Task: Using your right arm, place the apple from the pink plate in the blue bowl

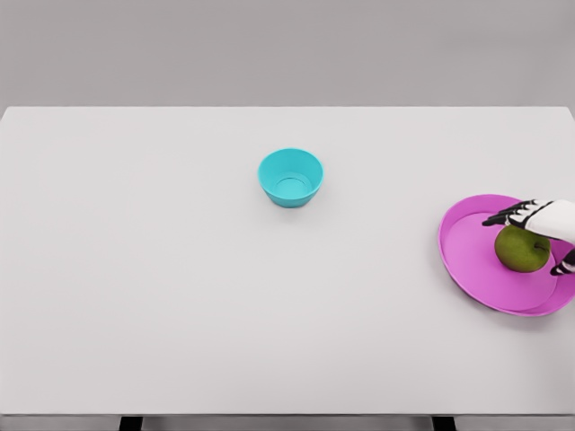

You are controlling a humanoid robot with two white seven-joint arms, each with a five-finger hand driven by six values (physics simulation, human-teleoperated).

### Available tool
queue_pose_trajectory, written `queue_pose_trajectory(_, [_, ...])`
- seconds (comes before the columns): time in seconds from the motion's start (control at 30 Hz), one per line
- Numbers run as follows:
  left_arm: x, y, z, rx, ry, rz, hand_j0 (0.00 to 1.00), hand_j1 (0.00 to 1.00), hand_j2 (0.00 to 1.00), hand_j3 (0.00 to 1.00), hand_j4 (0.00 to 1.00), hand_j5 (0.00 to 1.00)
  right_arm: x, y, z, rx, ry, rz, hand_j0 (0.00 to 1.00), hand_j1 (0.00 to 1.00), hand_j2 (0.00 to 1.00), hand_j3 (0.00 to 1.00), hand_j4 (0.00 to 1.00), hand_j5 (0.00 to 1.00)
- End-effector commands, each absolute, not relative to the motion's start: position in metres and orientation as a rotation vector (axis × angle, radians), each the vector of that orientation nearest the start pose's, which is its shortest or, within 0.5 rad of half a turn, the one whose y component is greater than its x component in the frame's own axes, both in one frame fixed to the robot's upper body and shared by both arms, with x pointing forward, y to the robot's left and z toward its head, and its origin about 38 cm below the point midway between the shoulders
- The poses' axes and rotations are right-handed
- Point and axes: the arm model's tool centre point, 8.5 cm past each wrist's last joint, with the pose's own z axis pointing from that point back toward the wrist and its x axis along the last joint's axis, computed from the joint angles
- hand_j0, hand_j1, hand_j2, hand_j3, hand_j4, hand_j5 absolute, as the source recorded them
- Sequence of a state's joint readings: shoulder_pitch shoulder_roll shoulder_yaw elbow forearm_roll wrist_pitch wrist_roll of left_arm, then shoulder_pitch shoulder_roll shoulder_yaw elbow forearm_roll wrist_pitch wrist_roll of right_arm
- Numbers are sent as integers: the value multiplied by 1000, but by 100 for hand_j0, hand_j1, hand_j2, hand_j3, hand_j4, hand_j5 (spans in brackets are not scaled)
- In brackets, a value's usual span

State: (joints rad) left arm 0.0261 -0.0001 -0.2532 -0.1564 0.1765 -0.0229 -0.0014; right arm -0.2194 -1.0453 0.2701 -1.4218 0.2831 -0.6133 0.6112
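Observation:
A green apple [521, 250] lies on the pink plate [472, 256] at the table's right edge. My right hand [535, 235] reaches in from the right and hovers over the apple's top, its dark-tipped fingers [505, 216] spread across the far side and a thumb tip showing at the near right. The fingers look relaxed and I see no closed grasp on the fruit. The blue bowl [290, 178] stands empty near the table's middle, well to the left of the plate. My left arm does not show.
The white table [180, 287] spans the whole view, its far edge meeting a grey wall. The plate juts slightly past the picture's right border.

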Motion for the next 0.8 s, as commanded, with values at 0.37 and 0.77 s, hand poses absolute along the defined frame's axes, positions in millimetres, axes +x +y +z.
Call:
queue_pose_trajectory(0.37, [38, 258, -263, 50, -146, -82, 100, 100, 100, 100, 100, 100, 362, -443, 177, -361, -1078, 1905, 71, 71, 71, 71, 71, 71])
queue_pose_trajectory(0.77, [38, 258, -263, 50, -146, -82, 100, 100, 100, 100, 100, 100, 365, -441, 183, -376, -1090, 1910, 45, 45, 45, 45, 45, 45])
